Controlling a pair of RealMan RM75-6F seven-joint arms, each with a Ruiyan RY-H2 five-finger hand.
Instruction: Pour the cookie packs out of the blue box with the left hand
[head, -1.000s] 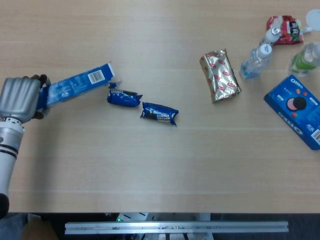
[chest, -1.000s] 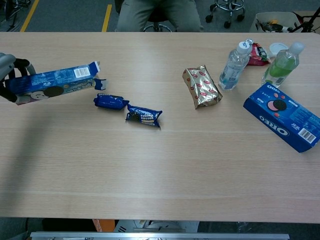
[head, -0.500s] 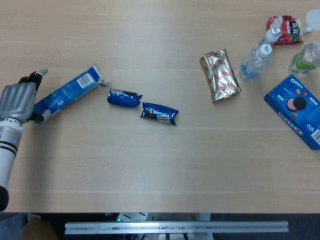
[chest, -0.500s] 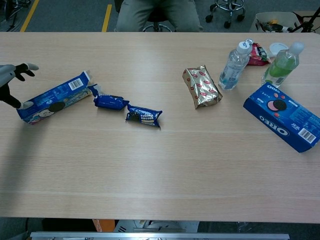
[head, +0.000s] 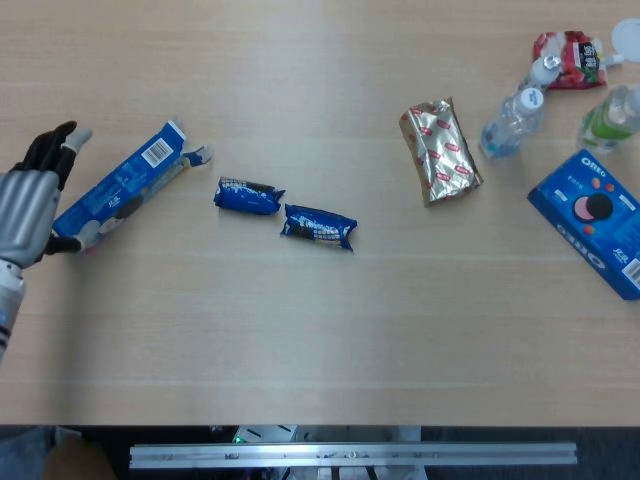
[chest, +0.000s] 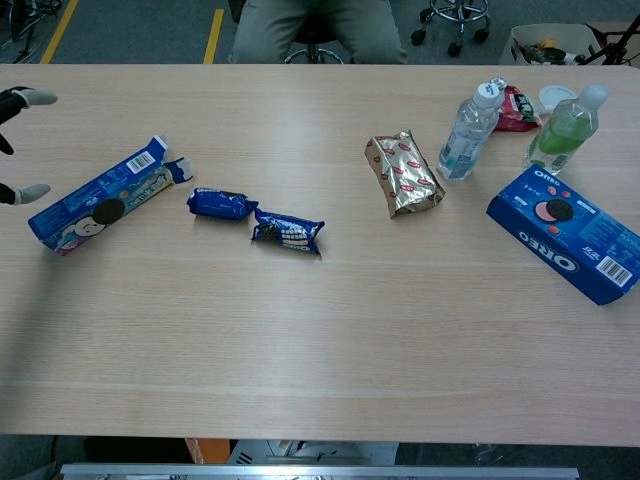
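A: 1 hand in frame, the left hand (head: 28, 205), far left edge of the head view. Metal-grey back, pale grey fingertips, fingers spread and pointing toward the top of the frame. Holding nothing.

B: Touching the box?

A: Thumb tip sits right at the lower end of the blue box (head: 120, 187), can't tell if it's contact. In the chest view only fingertips (chest: 38, 97) poke in at the upper left edge, apart from each other.

B: Right hand?

A: Neither view shows it.

B: Box pose?

A: Lying flat on the table (head: 300, 340), left side of the frame, long thin cardboard carton, diagonal, open flap end up-right, barcode near that end. Can't see inside it.

B: Cookie packs?

A: 2 out on the wood. First cookie pack (head: 248, 196) just right of the open flap, not touching it. Second cookie pack (head: 319, 226) lower right of the first, nearly touching. Both glossy blue crinkly wrappers, small pillow shapes.

B: Rest?

A: Centre-right, gold foil packet (head: 440, 150), shiny, creased, rectangular. Upper right: clear water bottle (head: 511, 122), green drink bottle (head: 610, 118), red pouch (head: 566, 58) behind them, white lid (head: 626, 38) at the corner. Right edge: a wider Oreo box (head: 592, 222), flat, blue, angled. Table is pale wood-grain laminate.
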